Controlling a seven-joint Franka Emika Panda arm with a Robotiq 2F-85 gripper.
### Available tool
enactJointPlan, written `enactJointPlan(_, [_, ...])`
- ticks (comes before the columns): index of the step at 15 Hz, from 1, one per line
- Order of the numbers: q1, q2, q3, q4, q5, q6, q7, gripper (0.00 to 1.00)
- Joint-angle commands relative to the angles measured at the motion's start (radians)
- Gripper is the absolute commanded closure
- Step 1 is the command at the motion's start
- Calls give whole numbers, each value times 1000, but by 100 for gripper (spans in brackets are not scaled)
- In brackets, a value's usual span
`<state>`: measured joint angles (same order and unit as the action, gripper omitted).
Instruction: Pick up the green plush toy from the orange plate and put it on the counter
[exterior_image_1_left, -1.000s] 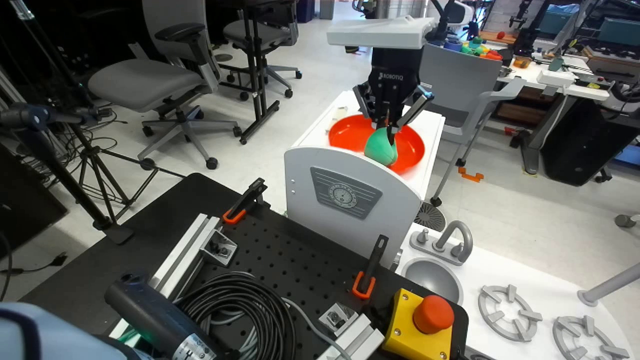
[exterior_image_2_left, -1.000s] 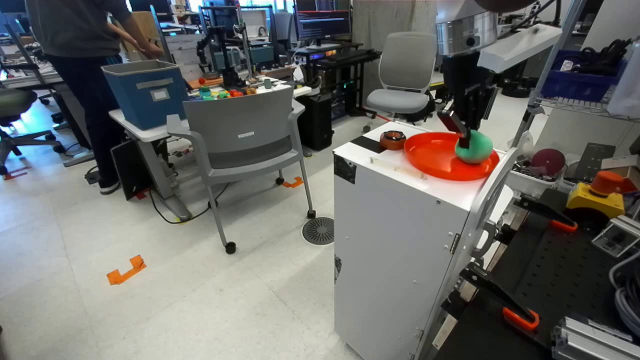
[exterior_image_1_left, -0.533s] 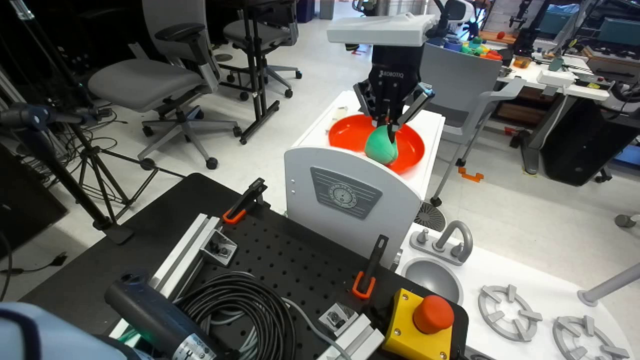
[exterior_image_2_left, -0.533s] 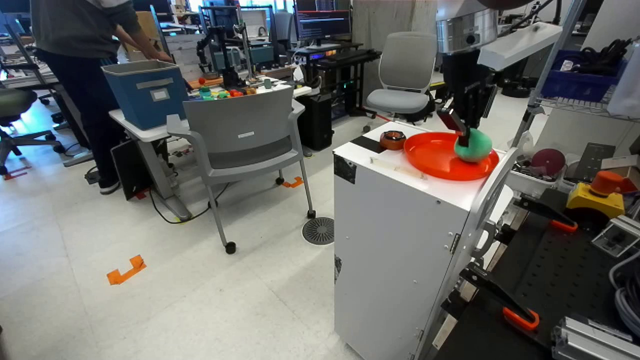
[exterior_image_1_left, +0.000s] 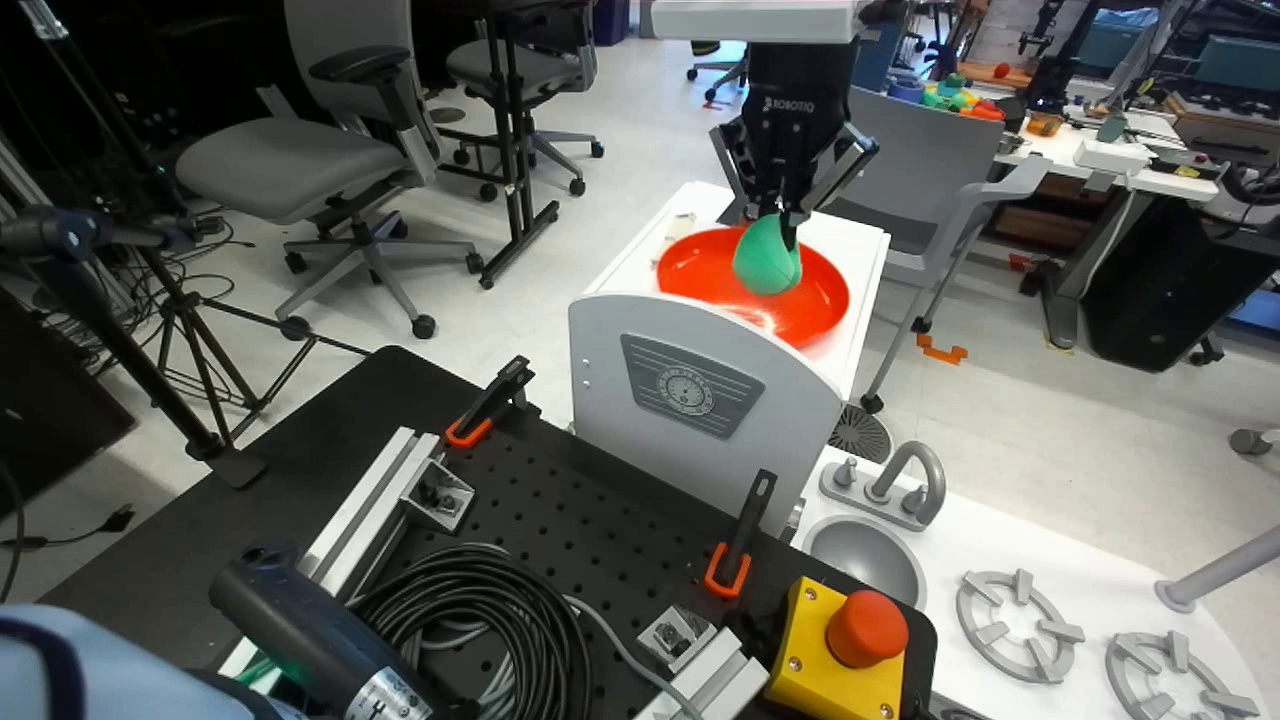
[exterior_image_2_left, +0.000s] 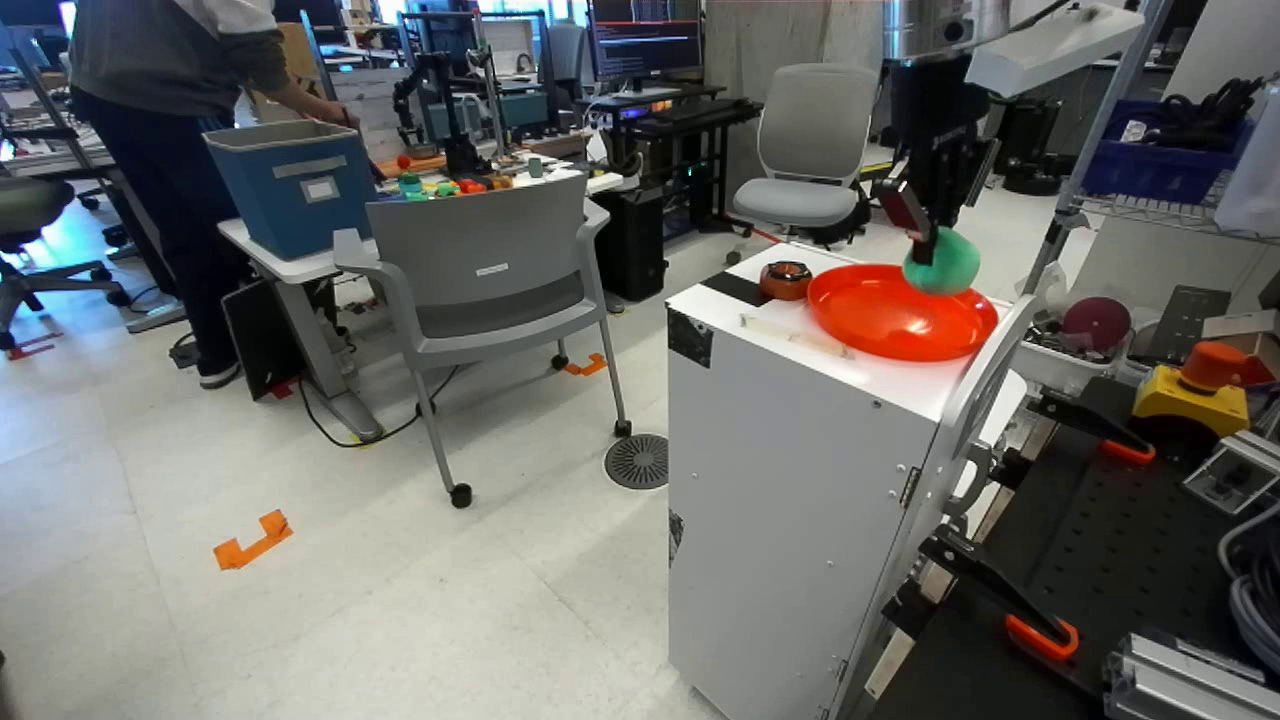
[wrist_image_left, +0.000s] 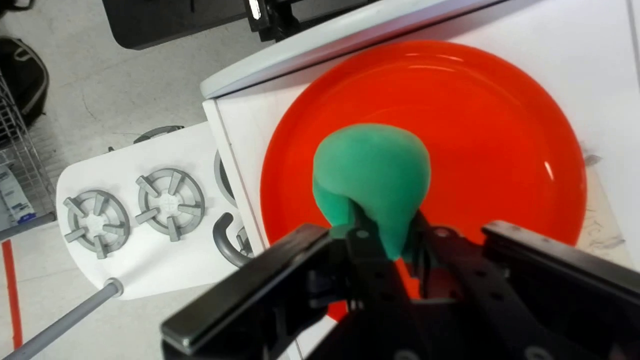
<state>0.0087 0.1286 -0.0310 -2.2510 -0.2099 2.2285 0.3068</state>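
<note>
Green plush toy (exterior_image_1_left: 766, 260) tight between jaws, above orange plate (exterior_image_1_left: 698, 268)

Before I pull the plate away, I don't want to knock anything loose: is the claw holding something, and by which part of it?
The green plush toy, pinched in the claw by its upper side; most of it bulges free.

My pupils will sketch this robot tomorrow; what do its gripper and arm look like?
The gripper is black, angular and jointed, with pale ROBOTIQ lettering. In an exterior view, the arm shows a shiny silver, rounded section. A flat, white, box-like part juts out beside it.
</note>
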Motion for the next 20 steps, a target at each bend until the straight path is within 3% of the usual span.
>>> enactJointPlan(1, [-5,-90,4,-49,63,31,-36,96])
enactJointPlan(12, [-26,-105,-5,39,290,10,-82,96])
enactJointPlan(20, [-54,-46,-20,157,366,-14,-51,96])
